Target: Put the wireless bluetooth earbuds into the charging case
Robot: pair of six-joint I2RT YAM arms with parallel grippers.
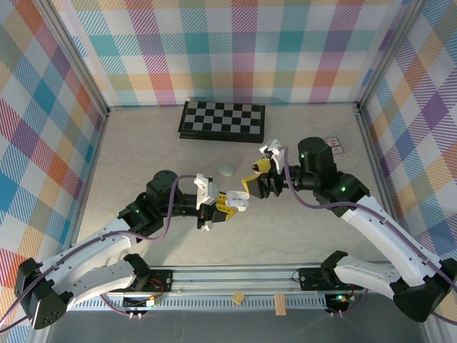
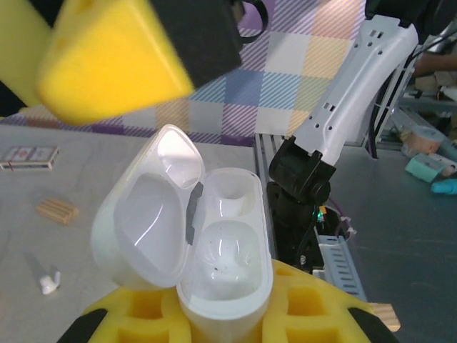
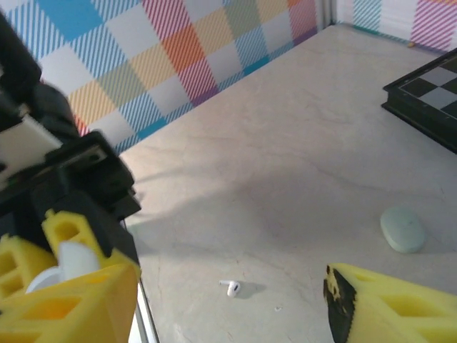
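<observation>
- At mid-tabletop, above the surface, the left pincer is seen clamped on a white charging case, gripped low on its body between yellow padded fingers.
- The case lid is swung open to one side. Both moulded sockets are exposed and appear empty, so 0 earbuds are judged to be seated.
- 1 white earbud is noted lying loose on the tabletop, apart from the case and touched by neither pincer. It also shows small at the lower left of the left wrist view.
- The right pincer is held just beside the open case, its jaws spread wide with nothing between them.
- A second earbud cannot be made out.
- A mint pebble-shaped case is seen shut on the tabletop, well apart from the white earbud. A chessboard lies at the far edge.
- Progress is judged early: the case has been secured and opened, but pick-up, alignment, seating of each earbud and closing of the lid are all left.
</observation>
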